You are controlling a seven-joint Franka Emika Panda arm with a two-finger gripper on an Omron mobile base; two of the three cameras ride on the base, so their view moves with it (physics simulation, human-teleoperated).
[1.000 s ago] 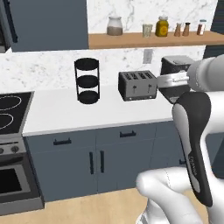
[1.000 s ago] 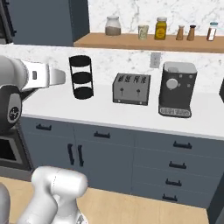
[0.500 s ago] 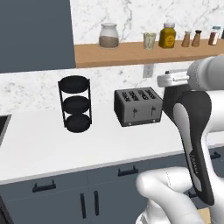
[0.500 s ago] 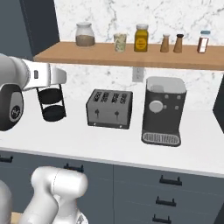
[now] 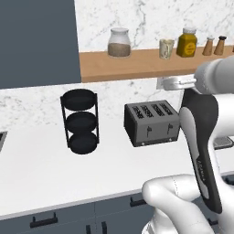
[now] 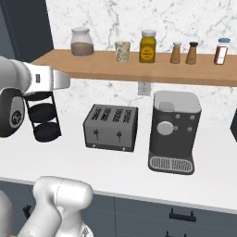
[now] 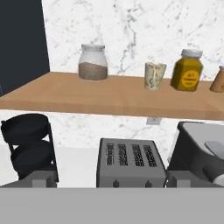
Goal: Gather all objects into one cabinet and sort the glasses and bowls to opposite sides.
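A cream speckled glass (image 5: 166, 48) (image 6: 122, 51) (image 7: 155, 75) stands upright on the wooden wall shelf (image 5: 137, 64), between a lidded glass jar (image 7: 92, 62) and a yellow jar (image 7: 187, 70). The dark slate-blue cabinet (image 5: 36, 41) (image 6: 25, 28) (image 7: 22, 41) hangs left of the shelf with its door shut. My gripper (image 5: 167, 83) (image 6: 65, 79) (image 7: 113, 180) hovers open and empty above the counter, at about shelf height and short of the glass. It points at the toaster and the shelf. The bowls are out of view.
A grey toaster (image 5: 151, 122) (image 6: 111, 127), a black three-tier rack (image 5: 80, 121) (image 6: 42, 115) and a coffee machine (image 6: 173, 132) stand on the white counter (image 5: 36, 173). Spice shakers (image 6: 184, 52) line the shelf's right part. Drawers with short black handles (image 6: 181, 216) run below.
The whole picture has shifted and grown: the base has driven right and closer to the counter, so the stove has left view. The gripper stays open; nothing on the counter or shelf has moved.
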